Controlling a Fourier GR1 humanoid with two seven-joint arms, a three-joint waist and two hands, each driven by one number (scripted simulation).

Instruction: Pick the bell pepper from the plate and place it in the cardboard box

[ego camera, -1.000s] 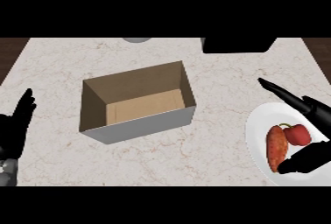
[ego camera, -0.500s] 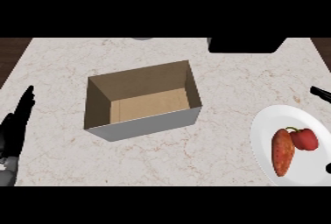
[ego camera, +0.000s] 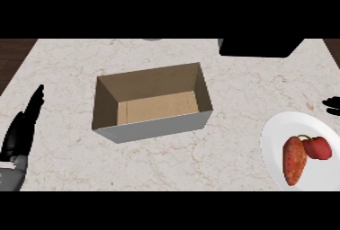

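The red bell pepper (ego camera: 319, 147) lies on the white plate (ego camera: 277, 134) at the near right, touching a long orange vegetable (ego camera: 294, 160); the view's right edge cuts the plate off. The open cardboard box (ego camera: 156, 126) sits mid-worktop (ego camera: 219, 168), slightly turned, with bare marble between it and the plate. The left hand (ego camera: 23, 128) rests at the left edge with straight fingers, holding nothing. Only a sliver of the right hand (ego camera: 332, 104) shows beyond the plate, so its state cannot be told.

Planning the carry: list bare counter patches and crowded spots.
Bare marble counter lies between the brown cardboard box and the round white plate, and below the box. Crowded: the plate, bearing a red bell pepper and long orange vegetable; the black left hand lines the left edge.
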